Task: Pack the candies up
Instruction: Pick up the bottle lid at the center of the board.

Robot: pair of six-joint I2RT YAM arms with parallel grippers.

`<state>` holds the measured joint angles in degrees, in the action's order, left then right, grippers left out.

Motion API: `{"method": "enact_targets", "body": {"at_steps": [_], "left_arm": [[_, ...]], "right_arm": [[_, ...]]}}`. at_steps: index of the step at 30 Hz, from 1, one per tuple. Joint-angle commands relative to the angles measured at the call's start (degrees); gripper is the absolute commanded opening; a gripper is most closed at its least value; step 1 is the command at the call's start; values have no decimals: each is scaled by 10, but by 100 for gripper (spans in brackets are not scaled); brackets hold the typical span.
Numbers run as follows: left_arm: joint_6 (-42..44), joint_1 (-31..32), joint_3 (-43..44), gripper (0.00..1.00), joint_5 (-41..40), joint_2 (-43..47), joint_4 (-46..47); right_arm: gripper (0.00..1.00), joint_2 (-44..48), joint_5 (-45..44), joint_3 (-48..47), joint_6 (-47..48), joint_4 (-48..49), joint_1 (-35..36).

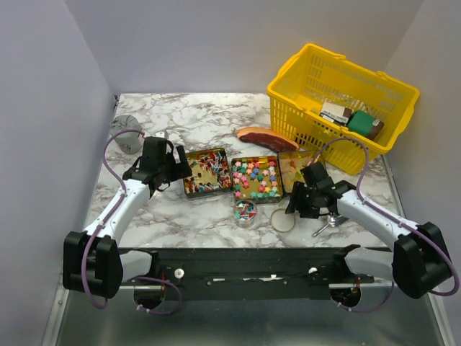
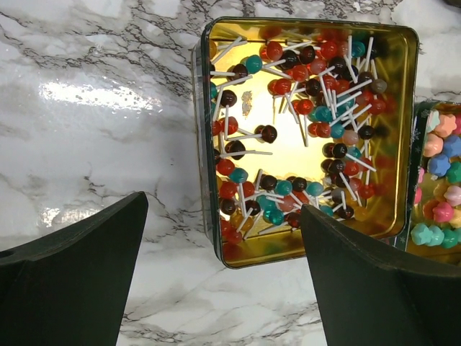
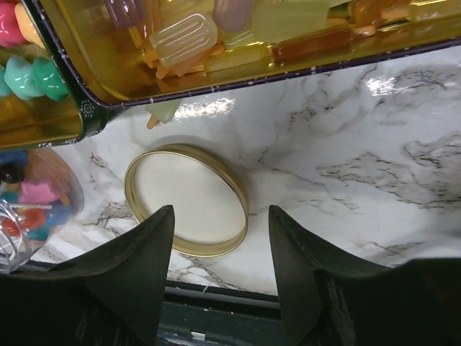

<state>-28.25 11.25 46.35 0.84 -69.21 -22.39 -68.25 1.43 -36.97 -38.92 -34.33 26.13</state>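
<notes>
Three open gold tins sit mid-table. The left tin [image 1: 207, 173] holds red, blue and dark lollipops with white sticks [image 2: 310, 122]. The middle tin [image 1: 255, 179] holds pastel star candies [image 2: 439, 166]. The right tin [image 1: 297, 168] holds translucent yellow-orange pieces [image 3: 187, 36]. A small glass jar [image 1: 245, 213] with a few candies stands in front of the tins, and its gold lid [image 3: 187, 198] lies beside it. My left gripper [image 2: 223, 274] is open and empty, above the table at the lollipop tin's near-left corner. My right gripper [image 3: 222, 216] is open and empty over the lid's right edge.
A yellow mesh basket [image 1: 342, 97] with boxed packets stands at the back right. A reddish-brown steak slab [image 1: 266, 137] lies behind the tins. A grey cup [image 1: 126, 132] lies at the back left. A small metal tool [image 1: 328, 223] lies by my right arm. One yellow piece [image 3: 162, 112] lies on the table.
</notes>
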Motion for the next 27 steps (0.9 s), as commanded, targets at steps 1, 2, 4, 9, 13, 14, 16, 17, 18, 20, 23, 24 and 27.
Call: {"method": "enact_targets", "body": {"at_steps": [1,2,4,9,13,14,16,17,18,20,23,24,27], "left_arm": [[7,-3,-1,99,28,22,9],[7,-3,-1,99,31,21,10],[4,-3,0,99,42,15,10],[-1,-3,1,99,58,7,10],[-9,-7,2,95,84,-7,15],[-15,-8,4,95,85,-10,16],[-29,-12,2,96,91,-15,21],[-35,-14,2,97,93,-15,24],[-38,-15,3,98,94,-15,25],[-44,-18,3,99,100,-14,30],[-55,-22,10,99,94,-9,15],[-56,-24,16,99,96,-10,5],[-42,-28,27,99,146,-15,-12]], "right_arm": [[62,-13,49,8,17,43,-2],[61,-31,61,7,30,44,-3],[60,-50,72,6,38,44,-3],[50,-90,71,10,38,39,-2],[35,-92,77,17,34,50,-2],[22,-90,87,16,37,56,-2],[12,-87,94,16,41,59,-2],[5,-85,95,15,45,59,-2],[2,-83,95,14,46,58,-2],[1,-75,96,11,53,57,-2],[1,-63,95,8,60,54,-1],[1,-59,96,7,65,52,-2],[1,-33,102,-5,87,35,-2]]}}
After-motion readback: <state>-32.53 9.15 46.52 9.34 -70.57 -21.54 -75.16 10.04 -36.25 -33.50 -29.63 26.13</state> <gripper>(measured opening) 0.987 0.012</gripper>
